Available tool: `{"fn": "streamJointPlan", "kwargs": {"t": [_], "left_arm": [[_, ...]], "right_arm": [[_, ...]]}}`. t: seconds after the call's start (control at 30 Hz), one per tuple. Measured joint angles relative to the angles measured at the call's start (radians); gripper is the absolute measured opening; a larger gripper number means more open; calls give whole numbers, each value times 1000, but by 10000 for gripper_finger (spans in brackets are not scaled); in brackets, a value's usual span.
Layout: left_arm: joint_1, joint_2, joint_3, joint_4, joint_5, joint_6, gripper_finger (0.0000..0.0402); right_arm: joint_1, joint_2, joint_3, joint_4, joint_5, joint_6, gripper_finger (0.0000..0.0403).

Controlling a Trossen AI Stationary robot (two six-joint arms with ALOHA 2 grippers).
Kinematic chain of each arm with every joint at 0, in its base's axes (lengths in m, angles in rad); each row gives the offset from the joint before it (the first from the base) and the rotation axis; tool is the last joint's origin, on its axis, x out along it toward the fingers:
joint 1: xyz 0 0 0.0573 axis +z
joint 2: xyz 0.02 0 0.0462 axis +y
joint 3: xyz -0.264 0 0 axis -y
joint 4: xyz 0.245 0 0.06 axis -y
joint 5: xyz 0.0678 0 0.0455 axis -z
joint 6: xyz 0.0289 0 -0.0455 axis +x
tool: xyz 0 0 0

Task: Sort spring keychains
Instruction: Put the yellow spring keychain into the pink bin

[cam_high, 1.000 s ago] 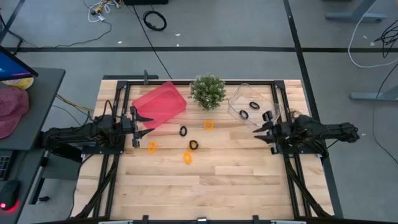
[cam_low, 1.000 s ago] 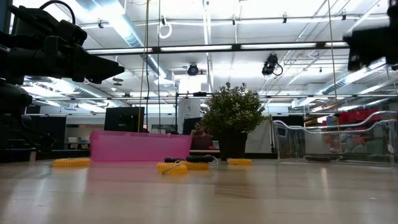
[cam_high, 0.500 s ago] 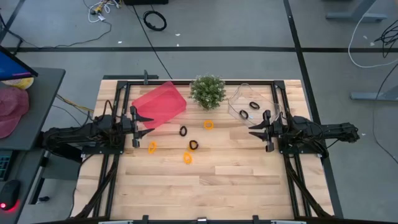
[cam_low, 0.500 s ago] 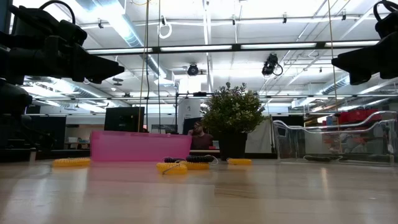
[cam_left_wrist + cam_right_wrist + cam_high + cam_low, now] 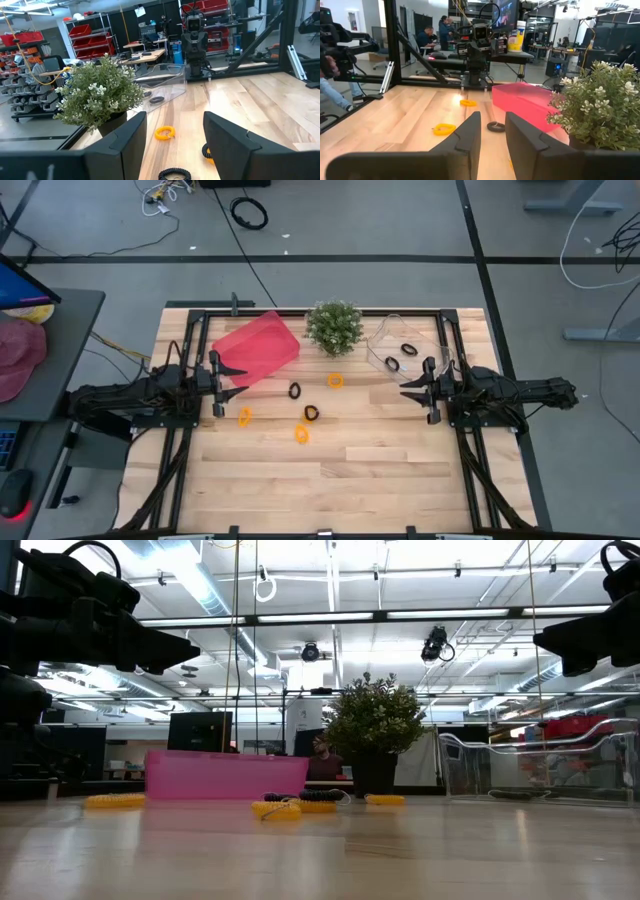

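Observation:
Four orange spring keychains (image 5: 335,380) (image 5: 244,416) (image 5: 301,434) and two black ones (image 5: 294,391) (image 5: 311,413) lie flat on the wooden table between my arms. More black ones (image 5: 408,349) lie inside the clear bin (image 5: 380,340). My left gripper (image 5: 228,380) hovers open at the table's left, beside the pink bin (image 5: 257,350), pointing level toward the middle. My right gripper (image 5: 412,390) hovers at the table's right, near the clear bin. It points level, its fingers (image 5: 470,131) a narrow gap apart with nothing between them.
A green potted plant (image 5: 334,327) stands at the far middle between the two bins. A black frame (image 5: 300,311) runs along the table's far edge and its sides. Bare wood (image 5: 330,480) stretches toward the near edge. People show in the room beyond.
My right gripper has swung a little at the wrist and dipped to point level over the table's right side, then held still. Its finger gap looks unchanged. The keychains and my left gripper have stayed where they were.

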Motion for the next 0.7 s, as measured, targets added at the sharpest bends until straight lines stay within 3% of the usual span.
{"fn": "streamJointPlan", "kwargs": {"t": [0.7], "left_arm": [[0,0,0,86,0,-74,200]], "right_arm": [[0,0,0,0,0,0,93]]}}
